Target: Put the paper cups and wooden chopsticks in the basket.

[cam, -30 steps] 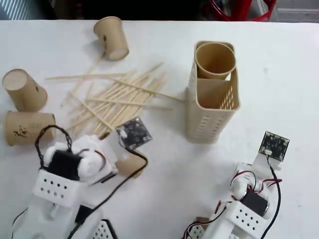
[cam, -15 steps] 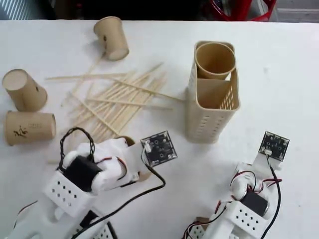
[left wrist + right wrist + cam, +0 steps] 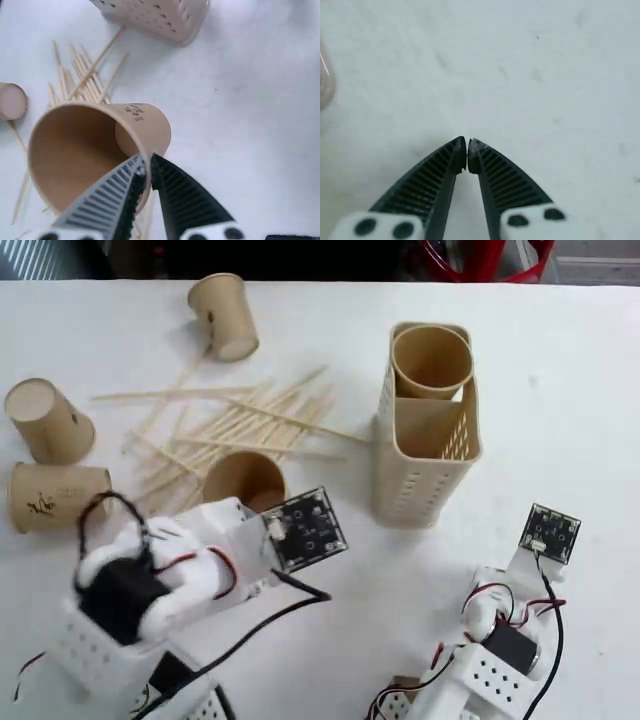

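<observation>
Left gripper is narrow, pinching the wall of the held cup at its rim, one finger inside and one outside.

Change: a second back the cup is low under the left arm and mostly covered. Now it is lifted clear and swung toward 12 o'clock in the high view, mouth open to the camera, above the near edge of the chopsticks. The arm is pulled back and up with it.

Meaning: pick looks done and the carry is starting. Basket stands at 3 o'clock of the held cup, well apart, so the drop is not yet made. One stowed cup already sits in the basket's far compartment. Three loose cups remain on the table: two at 9 o'clock of the chopsticks and one at 12 o'clock. Chopsticks are all still out.

Right gripper is closed on nothing over bare table, same place in all three frames.

Hidden:
- In the high view the wrist camera board and arm cover the left fingers and the lower half of the held cup.
- Chopsticks under the arm can't be counted.
- The floor of the basket's near compartment is hard to read.
- In the left wrist view the basket is cut off at the edge.
</observation>
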